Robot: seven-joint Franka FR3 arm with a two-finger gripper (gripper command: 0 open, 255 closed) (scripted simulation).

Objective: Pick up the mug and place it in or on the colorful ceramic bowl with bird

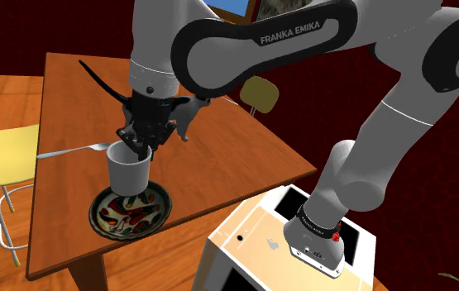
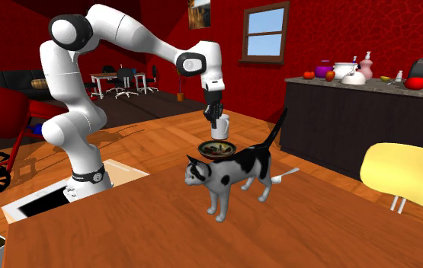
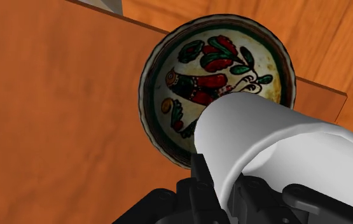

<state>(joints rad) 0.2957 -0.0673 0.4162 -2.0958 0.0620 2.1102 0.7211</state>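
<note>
Grips the white mug [image 1: 128,172] by its rim with the black gripper [image 1: 140,149], fingers pinched on the wall. Hangs upright in the air, right above the bird bowl [image 1: 156,217] at the edge of the table [image 1: 227,157]. Looks like only straight down left to go.

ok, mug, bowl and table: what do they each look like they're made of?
Mug: plain white, smooth, matte; ceramic or plastic, can't tell. Bowl: looks like glazed ceramic, with a painted red-and-green bird on cream and a dark rim. Table: wood by the look, orange-brown with faint grain, low sheen.
</note>
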